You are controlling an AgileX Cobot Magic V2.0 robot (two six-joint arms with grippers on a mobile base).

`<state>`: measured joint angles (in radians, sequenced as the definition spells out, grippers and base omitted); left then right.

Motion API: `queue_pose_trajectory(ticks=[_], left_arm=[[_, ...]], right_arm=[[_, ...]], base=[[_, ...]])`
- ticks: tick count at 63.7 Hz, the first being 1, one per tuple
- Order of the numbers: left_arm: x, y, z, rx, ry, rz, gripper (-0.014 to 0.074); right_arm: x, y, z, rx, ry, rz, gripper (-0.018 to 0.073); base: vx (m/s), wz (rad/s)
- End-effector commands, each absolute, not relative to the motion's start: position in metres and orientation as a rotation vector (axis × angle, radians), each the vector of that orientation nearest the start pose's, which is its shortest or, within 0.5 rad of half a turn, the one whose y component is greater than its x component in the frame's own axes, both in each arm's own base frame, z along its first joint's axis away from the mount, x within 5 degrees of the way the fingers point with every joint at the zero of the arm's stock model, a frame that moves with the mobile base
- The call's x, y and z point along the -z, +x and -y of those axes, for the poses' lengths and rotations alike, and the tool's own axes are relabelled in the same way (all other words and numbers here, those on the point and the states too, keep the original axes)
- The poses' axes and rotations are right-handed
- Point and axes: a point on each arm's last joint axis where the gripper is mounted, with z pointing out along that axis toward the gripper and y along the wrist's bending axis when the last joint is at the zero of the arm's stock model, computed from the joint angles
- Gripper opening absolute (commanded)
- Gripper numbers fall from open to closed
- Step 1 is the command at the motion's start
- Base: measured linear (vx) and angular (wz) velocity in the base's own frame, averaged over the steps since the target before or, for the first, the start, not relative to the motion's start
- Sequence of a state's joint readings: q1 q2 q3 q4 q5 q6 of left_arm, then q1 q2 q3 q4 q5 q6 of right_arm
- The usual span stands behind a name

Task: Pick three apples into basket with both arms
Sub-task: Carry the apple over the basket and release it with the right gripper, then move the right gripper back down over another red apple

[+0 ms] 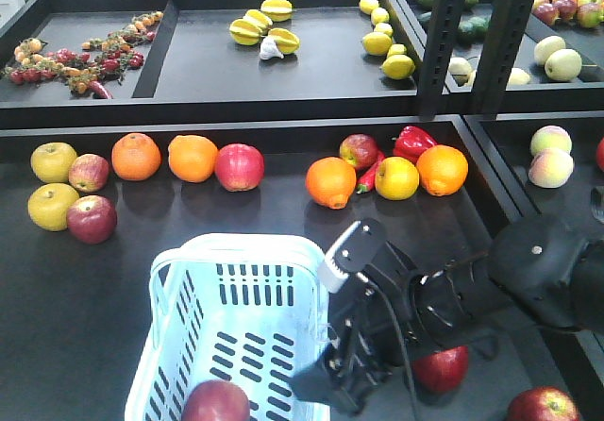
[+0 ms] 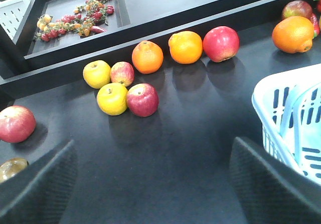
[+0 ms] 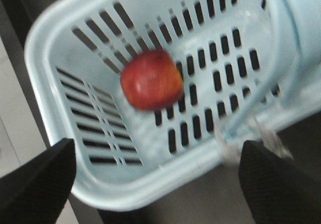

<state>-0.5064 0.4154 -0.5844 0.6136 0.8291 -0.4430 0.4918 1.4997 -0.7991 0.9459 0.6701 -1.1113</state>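
The pale blue basket (image 1: pixel 179 279) stands at the front of the lower shelf with one dark red apple (image 1: pixel 215 402) inside it. My right gripper (image 1: pixel 328 385) hovers at the basket's right rim. In the right wrist view it (image 3: pixel 156 151) is open and empty, with that apple (image 3: pixel 151 80) on the basket floor (image 3: pixel 220 68) below. Another apple (image 1: pixel 442 368) lies under the right arm and one more (image 1: pixel 542 407) at the front right. My left gripper (image 2: pixel 153 151) is open over bare shelf, with a maroon apple (image 2: pixel 142 99) ahead and the basket (image 2: pixel 278 103) to its right.
Oranges (image 1: pixel 136 156), yellow apples (image 1: pixel 53 161), red apples (image 1: pixel 239 167) and red peppers (image 1: pixel 411 142) line the shelf's back wall. A raised upper shelf (image 1: pixel 283 100) holds starfruit and lemons. Black uprights (image 1: pixel 444 34) stand at the right. Another red apple (image 2: pixel 16 123) lies at the left.
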Motion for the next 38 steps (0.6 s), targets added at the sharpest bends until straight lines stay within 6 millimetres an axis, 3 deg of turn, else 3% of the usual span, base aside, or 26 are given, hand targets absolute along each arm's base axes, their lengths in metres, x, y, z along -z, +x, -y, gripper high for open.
queue_pose_trajectory(ticks=[1,9,16,25,38], left_arm=[[-0.331,0.080,0.001,-0.114,0.242,-1.916,0.0585],[-0.331,0.080,0.001,-0.114,0.242,-1.916,0.0585],[-0.331,0.080,0.001,-0.114,0.242,-1.916,0.0585],[-0.331,0.080,0.001,-0.114,0.242,-1.916,0.0585],[-0.331,0.080,0.001,-0.114,0.242,-1.916,0.0585]], right_arm=[[-0.237,0.221,-0.163,-0.666,-1.141,-2.295,0.0614],[-0.255,0.220,-0.150,-0.485,-1.130,-2.328,0.0609],[-0.259,0.223,-0.139,-0.321,-1.107,-2.366,0.0605],[-0.248,0.232,-0.127,-0.103,-1.066,-2.459,0.0600],[-0.224,0.244,-0.122,0.042,-1.035,-2.576,0.0597]], base=[[0.00,0.00],[0.00,0.00],[0.00,0.00],[0.00,0.00],[0.00,0.00]])
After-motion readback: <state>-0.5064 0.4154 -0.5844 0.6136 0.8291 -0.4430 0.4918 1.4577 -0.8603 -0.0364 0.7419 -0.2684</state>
